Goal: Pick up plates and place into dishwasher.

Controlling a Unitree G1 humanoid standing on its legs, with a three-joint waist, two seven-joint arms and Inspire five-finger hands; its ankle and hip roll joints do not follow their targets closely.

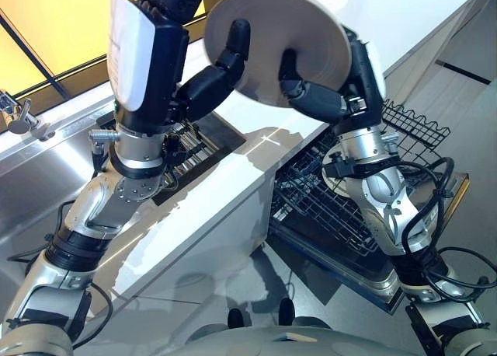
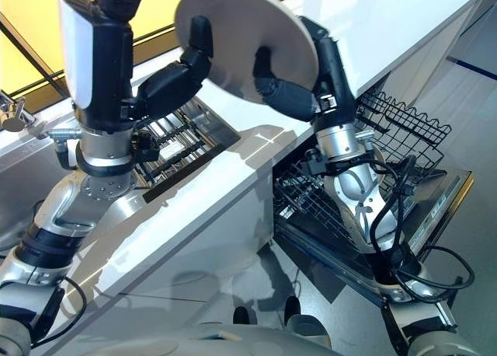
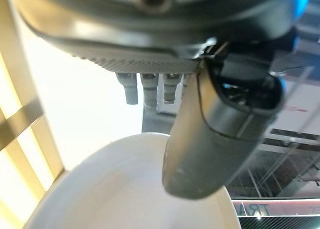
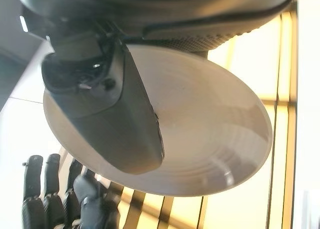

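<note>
Right now the plate (image 1: 276, 45) is hanging in the air above the counter (image 1: 388, 29), tipped up on edge, and only the right robot hand is holding it. The right robot hand (image 1: 311, 92) is gripping the rim, thumb curling over the near face and fingers wrapping behind. The left robot hand (image 1: 221, 68) is opening near the opposite edge, off the plate.

So this is looking like a handover, and that is where the trouble could be coming from. If one hand is letting go before the other is holding firmly, the plate is tipping out of the grip and dropping onto the counter edge or the floor. It is smooth and glazed, so a thumb pressing near the rim could be sliding off.

Below and to the right, the dishwasher rack (image 1: 342, 208) is sitting pulled out over the open door, with the upper basket (image 1: 415, 127) jutting behind the right arm. Swinging the plate down there, the rim could be clipping the counter's edge or catching the wire tines, and landing flat instead of slotting upright.
</note>
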